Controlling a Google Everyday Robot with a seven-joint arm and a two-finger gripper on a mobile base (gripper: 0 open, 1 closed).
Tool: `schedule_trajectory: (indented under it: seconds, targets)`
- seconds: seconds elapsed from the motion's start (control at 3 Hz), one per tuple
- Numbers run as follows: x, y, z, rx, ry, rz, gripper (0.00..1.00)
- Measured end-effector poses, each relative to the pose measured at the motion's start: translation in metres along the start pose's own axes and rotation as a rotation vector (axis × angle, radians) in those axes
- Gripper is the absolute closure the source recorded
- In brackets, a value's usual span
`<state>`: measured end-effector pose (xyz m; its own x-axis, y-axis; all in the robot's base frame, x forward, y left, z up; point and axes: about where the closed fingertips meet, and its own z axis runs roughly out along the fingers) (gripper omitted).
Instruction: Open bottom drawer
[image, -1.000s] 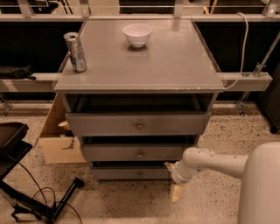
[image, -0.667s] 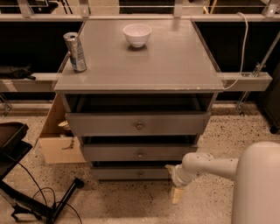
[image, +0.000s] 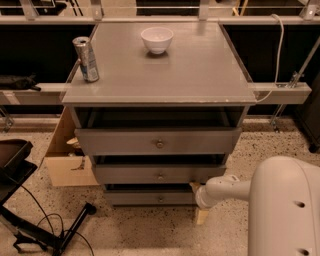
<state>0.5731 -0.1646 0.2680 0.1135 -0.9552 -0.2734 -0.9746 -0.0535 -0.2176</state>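
Gripper (image: 196, 191): largely hidden at the tip of the white arm (image: 227, 189), low beside the right end of the bottom drawer (image: 142, 198); whether open or closed cannot be told. Bottom drawer: lowest of three in the grey cabinet (image: 165, 75), just above the speckled floor; low flat grey front, one small round knob (image: 161, 198) at centre, upper edge shadowed beneath the middle drawer (image: 125, 175). Top drawer (image: 115, 142): widest-looking. Cabinet top: can (image: 86, 59), white bowl (image: 157, 39). Cardboard box (image: 65, 169): partly hidden behind the cabinet's left side.
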Motion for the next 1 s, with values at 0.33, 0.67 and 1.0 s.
schedule_trajectory:
  seconds: [0.33, 0.67, 1.0]
  targets:
    - [0.006, -0.014, 0.023, 0.017, 0.027, -0.030, 0.00]
    - [0.020, -0.017, 0.059, -0.018, 0.067, -0.052, 0.00]
    - [0.028, -0.020, 0.076, -0.028, 0.079, -0.054, 0.00]
